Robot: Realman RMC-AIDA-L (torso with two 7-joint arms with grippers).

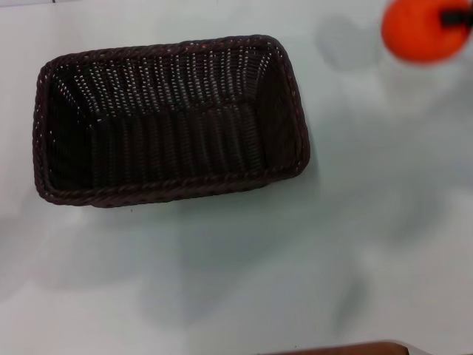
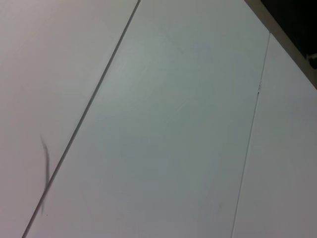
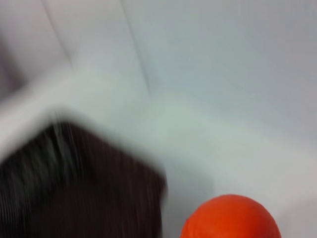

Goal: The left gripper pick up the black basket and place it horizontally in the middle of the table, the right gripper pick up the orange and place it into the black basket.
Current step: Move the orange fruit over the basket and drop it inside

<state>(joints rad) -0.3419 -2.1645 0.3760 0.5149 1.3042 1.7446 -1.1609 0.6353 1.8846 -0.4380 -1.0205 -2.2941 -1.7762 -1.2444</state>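
Note:
The black basket (image 1: 170,118) lies lengthwise on the white table (image 1: 369,222), left of centre in the head view, open side up and empty. The orange (image 1: 423,29) hangs above the table at the far right corner, and its shadow falls on the table to its left. A black tip of my right gripper (image 1: 455,18) sits against the orange's right side and holds it. In the right wrist view the orange (image 3: 230,218) is close to the camera, with the basket (image 3: 74,188) beyond it. My left gripper is out of view.
A brown edge (image 1: 347,347) shows at the near side of the table. The left wrist view shows only white panels (image 2: 163,124) with thin seams and a dark corner (image 2: 297,20).

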